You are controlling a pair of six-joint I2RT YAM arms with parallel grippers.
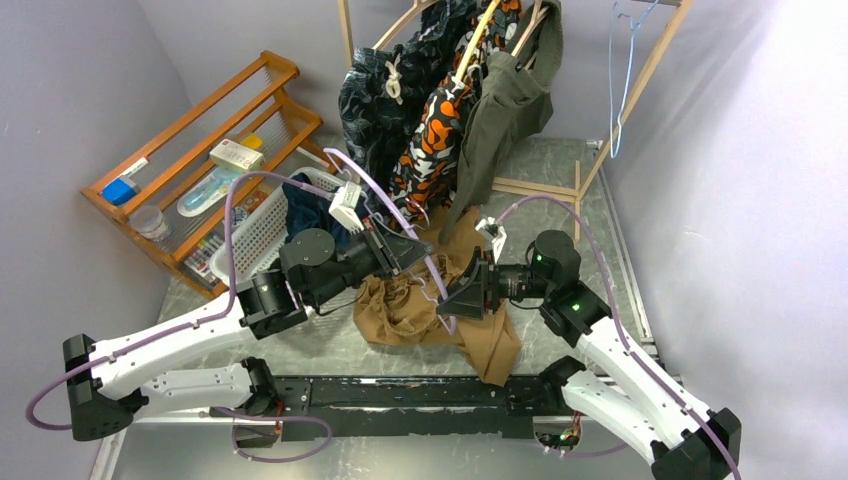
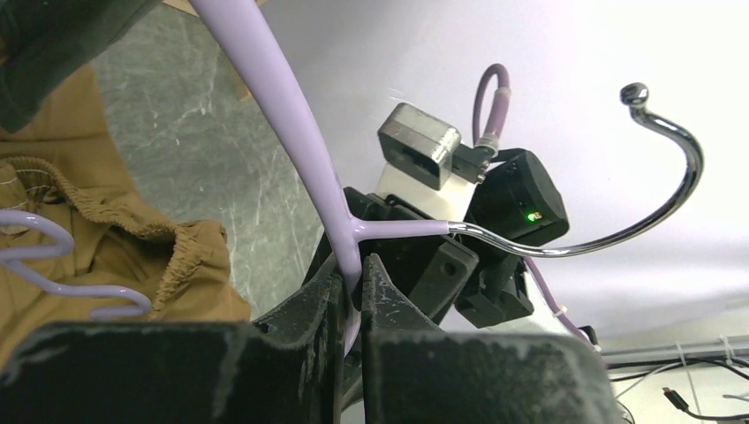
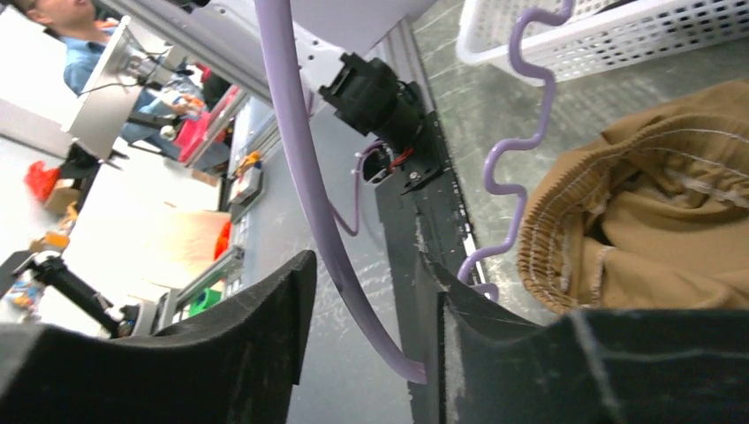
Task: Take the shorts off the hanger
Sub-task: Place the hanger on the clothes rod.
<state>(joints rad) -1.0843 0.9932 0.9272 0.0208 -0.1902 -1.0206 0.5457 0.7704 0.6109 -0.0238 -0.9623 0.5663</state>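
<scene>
The tan shorts [image 1: 420, 305] lie crumpled on the table between my two grippers, their elastic waistband [image 3: 565, 221] beside the lilac hanger's wavy end [image 3: 521, 141]. My left gripper [image 2: 355, 283] is shut on the lilac hanger [image 2: 291, 124] just below its chrome hook [image 2: 662, 208]. In the top view the left gripper [image 1: 408, 252] sits over the shorts' far edge. The right gripper [image 3: 371, 331] is open, one hanger arm [image 3: 300, 177] running between its fingers [image 3: 265, 327] and ending at the right finger. Leaf-print [image 1: 385, 95], camouflage [image 1: 440, 130] and olive-grey shorts [image 1: 505, 115] hang on the rack.
A white basket [image 1: 258, 228] holding navy shorts [image 1: 305, 212] stands left of the left gripper. Behind it leans a wooden shelf [image 1: 190, 150] with small items. The wooden rack frame [image 1: 645, 85] carries a bare light-blue hanger [image 1: 622, 75] at the back right.
</scene>
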